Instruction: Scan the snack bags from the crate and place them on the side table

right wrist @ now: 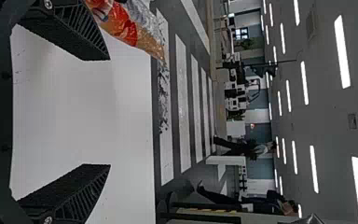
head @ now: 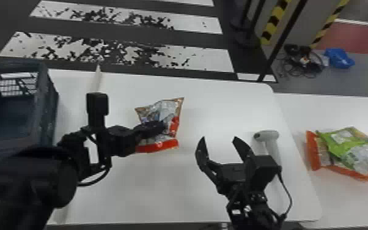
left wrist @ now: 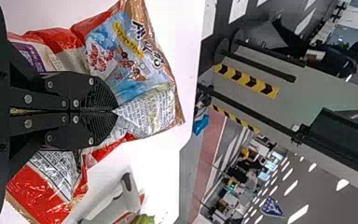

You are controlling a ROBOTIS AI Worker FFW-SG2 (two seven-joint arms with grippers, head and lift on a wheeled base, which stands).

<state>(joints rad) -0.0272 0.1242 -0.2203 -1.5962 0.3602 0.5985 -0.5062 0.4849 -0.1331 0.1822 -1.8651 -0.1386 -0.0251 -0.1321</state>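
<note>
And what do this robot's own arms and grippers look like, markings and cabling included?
Both arms are matte black, jointed. Left gripper and right gripper: two flat black tapered fingers each, ribbed, with small silver screws. A thin black cable loops outside each wrist, left and right. The left wrist also carries an upright black block.

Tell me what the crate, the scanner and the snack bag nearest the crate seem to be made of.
Crate: dark, fairly matte, probably rigid plastic, judging by its slotted walls.
Scanner: pale grey and smooth, likely hard plastic, given its rounded, moulded shape.
Snack bag: glossy printed film, creased with bright highlights; foil lining possible.
</note>
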